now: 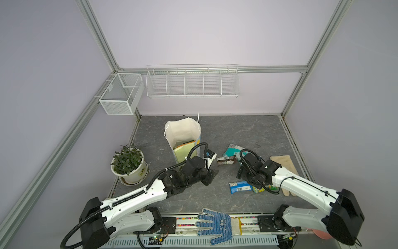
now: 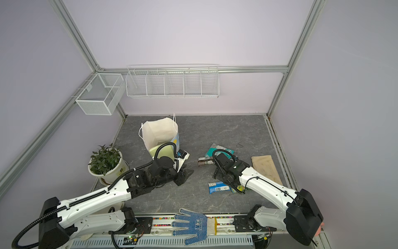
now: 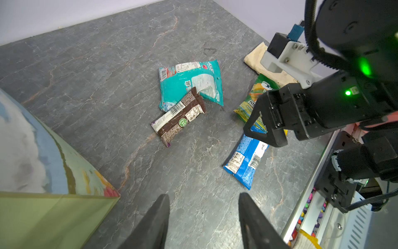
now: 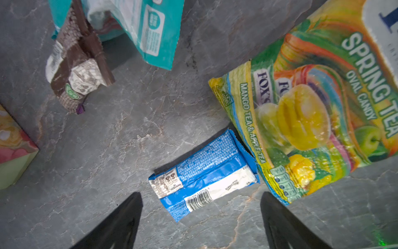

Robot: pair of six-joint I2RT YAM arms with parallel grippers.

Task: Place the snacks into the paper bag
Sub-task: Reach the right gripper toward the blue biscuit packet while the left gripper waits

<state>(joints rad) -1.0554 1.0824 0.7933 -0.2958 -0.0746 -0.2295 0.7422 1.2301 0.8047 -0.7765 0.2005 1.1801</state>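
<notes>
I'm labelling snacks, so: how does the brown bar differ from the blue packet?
The brown bar is dark brown with white labels; the blue packet is bright blue and white. One end of the bar overlaps the teal packet; the blue packet lies flat on the table, its end meeting the candy bag. The bar lies nearer the paper bag than the blue packet. Both are slim sealed wrappers, barcode up, outside the bag.

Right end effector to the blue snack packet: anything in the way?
Nothing visible. The open right end effector hovers over the blue plastic packet, bare on the grey table; the yellow-green candy bag only borders one end.
</notes>
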